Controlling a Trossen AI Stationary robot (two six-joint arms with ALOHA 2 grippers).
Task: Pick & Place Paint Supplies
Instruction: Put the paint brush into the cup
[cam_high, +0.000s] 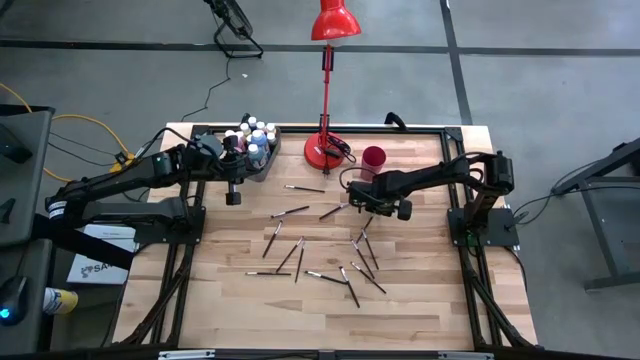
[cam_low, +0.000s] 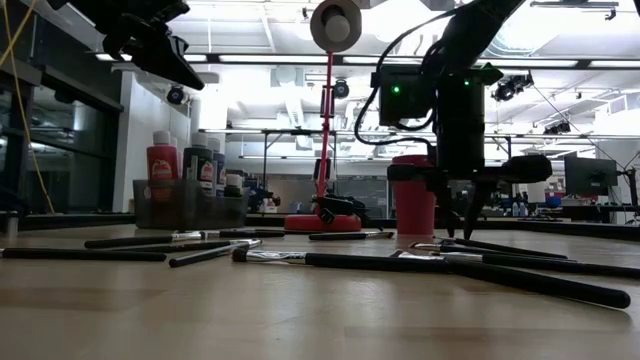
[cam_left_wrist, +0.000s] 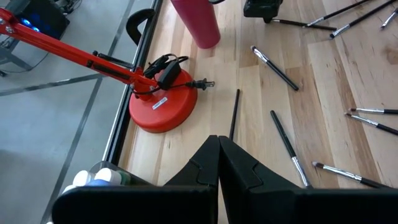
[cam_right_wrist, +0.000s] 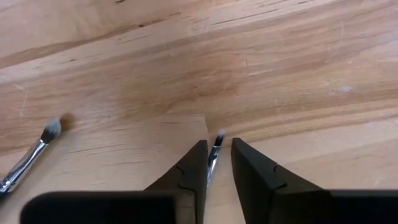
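Observation:
Several thin dark-handled paintbrushes (cam_high: 300, 255) lie flat and scattered on the wooden table. White-capped paint bottles (cam_high: 252, 135) stand in the grey bin (cam_high: 262, 160) at the far left. My right gripper (cam_right_wrist: 219, 144) is low over the table near the dark red cup (cam_high: 373, 158), fingers pointing down and narrowly open. They stand on either side of one brush (cam_right_wrist: 214, 158), near its bristle end. My left gripper (cam_left_wrist: 217, 144) is shut and empty, raised beside the bin; it also shows in the high view (cam_high: 233, 196). My right gripper's fingers stand on either side of the brush's bristle end (cam_right_wrist: 218, 140), coming from above. The gap is wider than the brush. I cannot tell whether either finger touches it.
A red desk lamp stands on its round base (cam_high: 323, 150) at the far middle, between the bin and the cup, with its cord beside it. The brushes spread over the table's middle. Bare wood lies toward the near edge (cam_high: 320, 320).

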